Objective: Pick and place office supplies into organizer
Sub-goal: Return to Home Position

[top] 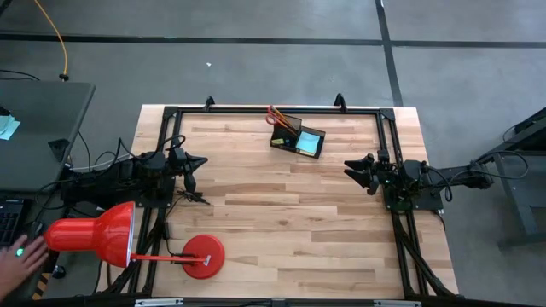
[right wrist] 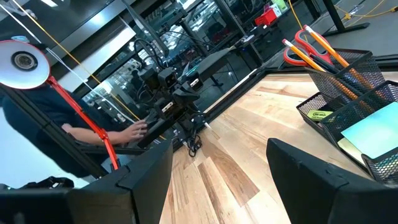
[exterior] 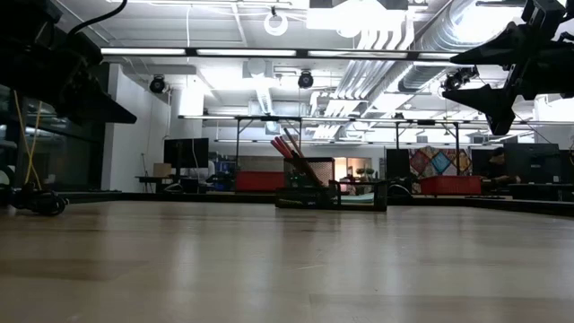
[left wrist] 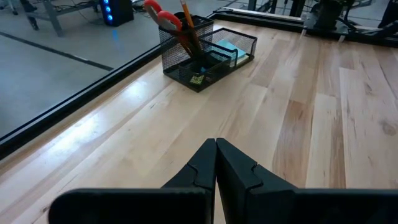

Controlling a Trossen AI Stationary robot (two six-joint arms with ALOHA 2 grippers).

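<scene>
Black fingers (left wrist: 202,165) of the left gripper (left wrist: 216,144) are pressing flat together with nothing between them. It is hanging over the left edge of the wooden table (top: 281,222), nose aiming across the boards. I'm reading this as a parked pose, since no loose item is lying on the wood for it to go after.

Right gripper (right wrist: 219,144) is hanging opposite at the right edge, fingers spread wide and carrying nothing. That is fitting an arm that is done placing.

Both are sitting well apart from the organizer (top: 275,143), which is standing by the far edge, about mid-width. Its tall compartment is holding the red-handled scissors (left wrist: 158,11) and orange pencils (left wrist: 185,12) upright. They are leaning on the mesh wall with handles up, because long items only fit that way.

The low tray is carrying the blue sticky pad (right wrist: 379,134) lying flat, with a yellow pad edge (right wrist: 348,146) showing under it, stacked to share the one tray. A tiny yellow block (left wrist: 198,79) is lying low behind the mesh beside the tall section; I cannot tell which section it is in. I'm not making out the black pens.

Judging the sorting as about finished, with the arms idling.

Farther off, a red desk lamp (top: 94,234) is standing at the front-left corner, its head overhanging the edge. A person's hand (top: 21,256) is resting beyond it, off the table.
</scene>
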